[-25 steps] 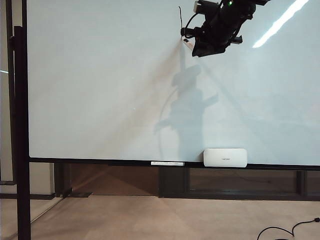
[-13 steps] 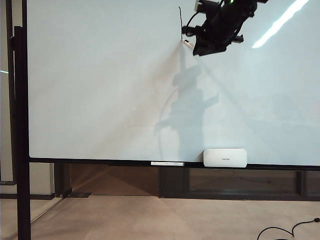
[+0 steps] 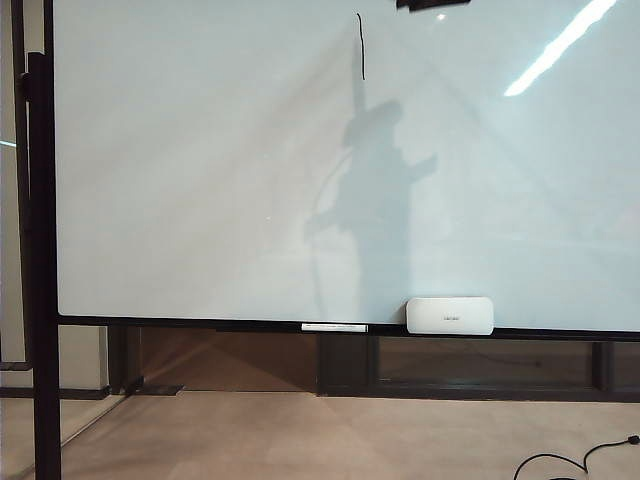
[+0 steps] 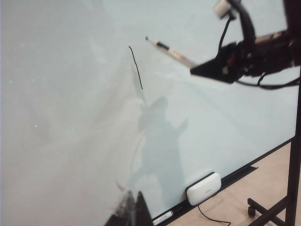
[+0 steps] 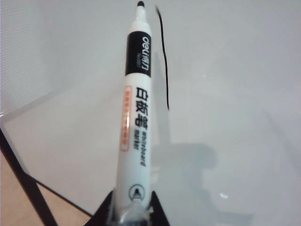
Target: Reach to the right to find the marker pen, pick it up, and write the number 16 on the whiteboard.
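The whiteboard (image 3: 200, 180) fills the exterior view and bears one short black vertical stroke (image 3: 360, 45) near its top. Only a dark sliver of my right gripper (image 3: 435, 4) shows at that view's upper edge. In the right wrist view my right gripper (image 5: 131, 203) is shut on the marker pen (image 5: 136, 103), whose dark tip (image 5: 140, 4) points at the board beside the stroke (image 5: 163, 61). The left wrist view shows my right arm holding the marker pen (image 4: 169, 49) near the stroke's top (image 4: 136, 66). My left gripper (image 4: 134, 213) is shut, empty, out of the exterior view.
A rounded white eraser block (image 3: 450, 315) and a thin white strip (image 3: 335, 327) rest on the black lower rail. A black stand post (image 3: 40, 250) rises at the left. A dark cable (image 3: 570, 462) lies on the floor at the lower right.
My right arm has risen from the stroke's lower end and almost left the exterior view's top edge. The stroke now shows in full. The left arm has not moved.
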### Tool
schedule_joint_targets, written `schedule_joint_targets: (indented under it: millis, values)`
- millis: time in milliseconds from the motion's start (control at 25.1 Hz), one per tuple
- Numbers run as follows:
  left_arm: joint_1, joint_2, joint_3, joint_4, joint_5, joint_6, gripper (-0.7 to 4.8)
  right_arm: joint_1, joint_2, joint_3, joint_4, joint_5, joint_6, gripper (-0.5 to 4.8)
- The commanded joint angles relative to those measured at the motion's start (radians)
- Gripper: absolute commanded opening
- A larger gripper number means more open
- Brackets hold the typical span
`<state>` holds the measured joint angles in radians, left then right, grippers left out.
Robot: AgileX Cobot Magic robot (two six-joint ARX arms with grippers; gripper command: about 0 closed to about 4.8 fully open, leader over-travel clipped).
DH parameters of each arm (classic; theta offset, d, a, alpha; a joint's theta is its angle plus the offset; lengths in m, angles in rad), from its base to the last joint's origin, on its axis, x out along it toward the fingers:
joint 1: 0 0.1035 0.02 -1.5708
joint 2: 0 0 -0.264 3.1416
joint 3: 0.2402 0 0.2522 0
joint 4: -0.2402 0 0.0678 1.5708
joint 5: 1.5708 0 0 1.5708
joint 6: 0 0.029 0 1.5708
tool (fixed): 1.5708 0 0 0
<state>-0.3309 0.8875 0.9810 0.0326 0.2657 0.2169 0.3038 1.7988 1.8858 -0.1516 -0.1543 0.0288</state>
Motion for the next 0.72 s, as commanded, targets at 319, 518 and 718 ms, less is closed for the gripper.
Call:
schedule_joint_targets:
  millis: [319, 518, 718]
  values:
    - [0.002, -0.003, 0.002, 0.002, 0.009, -0.042, -0.05, 0.001, -0.043, 0.003, -0.111, -0.118, -0.039, -0.02]
    - [0.002, -0.019, 0.002, -0.021, 0.009, -0.042, -0.05, 0.012, -0.074, 0.003, -0.134, -0.098, -0.063, -0.02]
    - [0.002, -0.028, 0.002, -0.025, 0.009, -0.051, -0.05, 0.013, -0.124, 0.003, -0.086, -0.064, -0.101, -0.02]
